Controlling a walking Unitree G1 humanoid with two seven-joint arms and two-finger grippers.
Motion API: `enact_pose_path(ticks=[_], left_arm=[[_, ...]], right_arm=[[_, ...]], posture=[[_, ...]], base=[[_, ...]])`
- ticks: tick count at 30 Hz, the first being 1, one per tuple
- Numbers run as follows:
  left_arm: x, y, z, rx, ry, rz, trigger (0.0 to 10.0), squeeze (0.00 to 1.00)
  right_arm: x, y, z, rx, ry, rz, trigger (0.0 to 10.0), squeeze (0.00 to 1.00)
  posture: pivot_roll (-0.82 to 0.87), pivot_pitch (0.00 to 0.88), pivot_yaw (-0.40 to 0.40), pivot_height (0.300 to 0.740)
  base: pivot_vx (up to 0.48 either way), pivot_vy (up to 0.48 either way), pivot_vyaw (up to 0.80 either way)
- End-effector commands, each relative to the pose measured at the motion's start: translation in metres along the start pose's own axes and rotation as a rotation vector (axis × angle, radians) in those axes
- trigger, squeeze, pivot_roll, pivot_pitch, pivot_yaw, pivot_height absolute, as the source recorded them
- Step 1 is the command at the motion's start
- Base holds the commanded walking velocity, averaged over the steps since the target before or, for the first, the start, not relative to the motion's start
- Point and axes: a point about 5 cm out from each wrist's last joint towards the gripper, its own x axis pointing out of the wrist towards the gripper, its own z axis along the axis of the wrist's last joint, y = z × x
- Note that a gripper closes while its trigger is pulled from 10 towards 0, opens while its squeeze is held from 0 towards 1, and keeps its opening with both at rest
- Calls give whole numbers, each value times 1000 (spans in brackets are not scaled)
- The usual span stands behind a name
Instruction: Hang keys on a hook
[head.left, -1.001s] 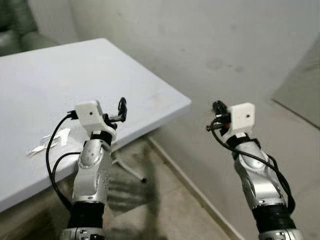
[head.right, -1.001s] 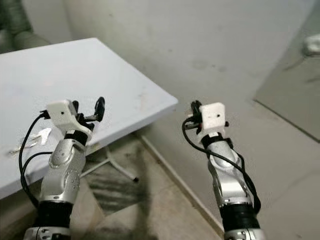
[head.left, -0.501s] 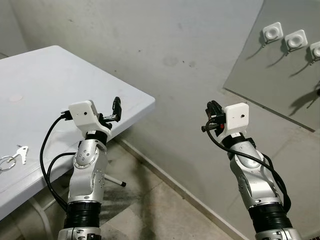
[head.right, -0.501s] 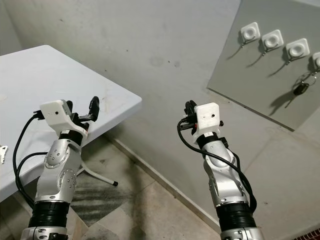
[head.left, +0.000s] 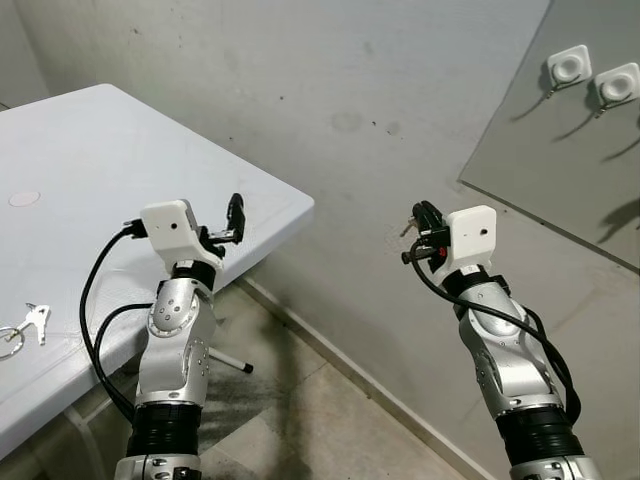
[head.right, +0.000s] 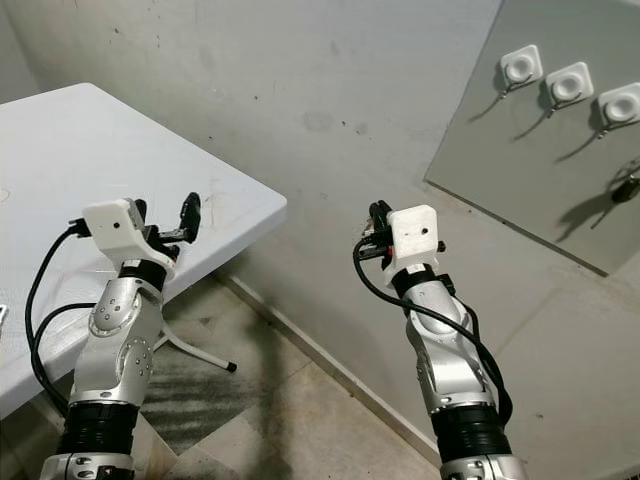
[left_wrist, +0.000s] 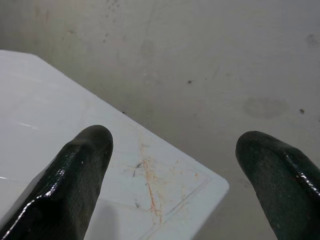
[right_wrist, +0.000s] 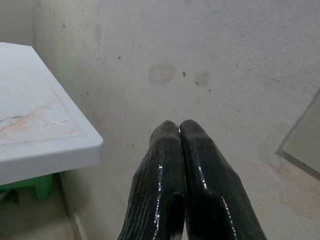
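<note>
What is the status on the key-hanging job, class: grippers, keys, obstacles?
Left gripper open, empty, above white table corner. Right gripper shut on small key, facing wall. Silver keys lying on table. White hooks on grey board, ahead right.

Both arms are raised before a grey wall. The left tool (head.right: 188, 214) hovers over the white table's (head.right: 60, 150) corner; the right tool (head.right: 374, 228) hangs in open air. White hooks (head.right: 522, 68) line a grey panel (head.right: 520, 170), with dark keys (head.right: 628, 185) dangling at its far right.

Dim even light, soft shadows, sharp
</note>
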Motion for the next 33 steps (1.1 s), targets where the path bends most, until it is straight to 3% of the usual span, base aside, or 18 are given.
enact_pose_path(ticks=[1, 10, 33], left_arm=[[1, -7, -1, -11, 7, -19, 10000, 0], [1, -5, -3, 24, 23, 8, 10000, 0], [3, -3, -5, 5, 62, 56, 10000, 0]], right_arm=[[0, -5, 4, -13, -12, -10, 10000, 0], [-1, -5, 3, -16, -8, -7, 10000, 0], [-1, -5, 5, 7, -23, -6, 10000, 0]], posture=[[47, 0, -99, 740], [50, 0, -102, 740], [47, 0, -98, 740]], base=[[0, 0, -731], [0, 0, -731], [0, 0, -667]])
